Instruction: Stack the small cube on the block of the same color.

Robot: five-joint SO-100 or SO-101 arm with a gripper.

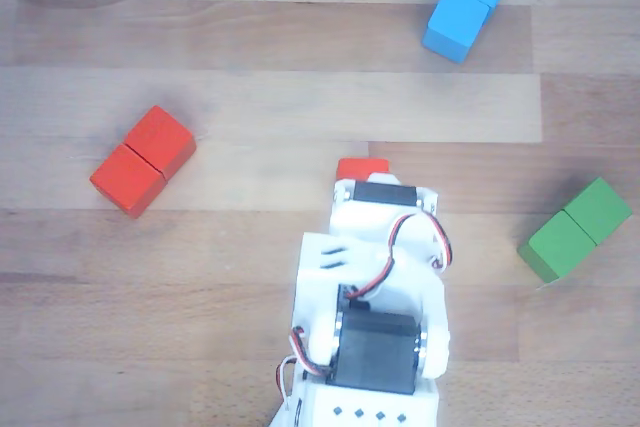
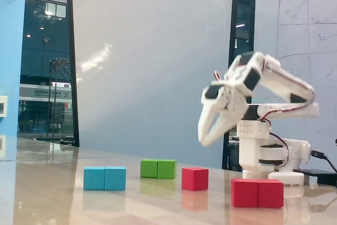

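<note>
The small cube (image 2: 195,178), plain red, rests on the table between the green block and the red block (image 2: 257,193), which has a seam across its middle. My white gripper (image 2: 202,142) hangs in the air above and slightly right of the small cube, pointing down, fingertips together with nothing held. In the other view the arm's wrist covers most of the small cube (image 1: 362,167); only a red strip shows past it. The red block (image 1: 143,160) lies apart at the left there. The gripper's fingers are hidden under the arm in that view.
A blue two-cube block (image 2: 105,178) lies at the left and a green one (image 2: 158,168) behind the small cube. In the other view the blue block (image 1: 467,4) is at the top right and the green block (image 1: 577,229) at the right. The arm's base (image 2: 266,162) stands behind the red block.
</note>
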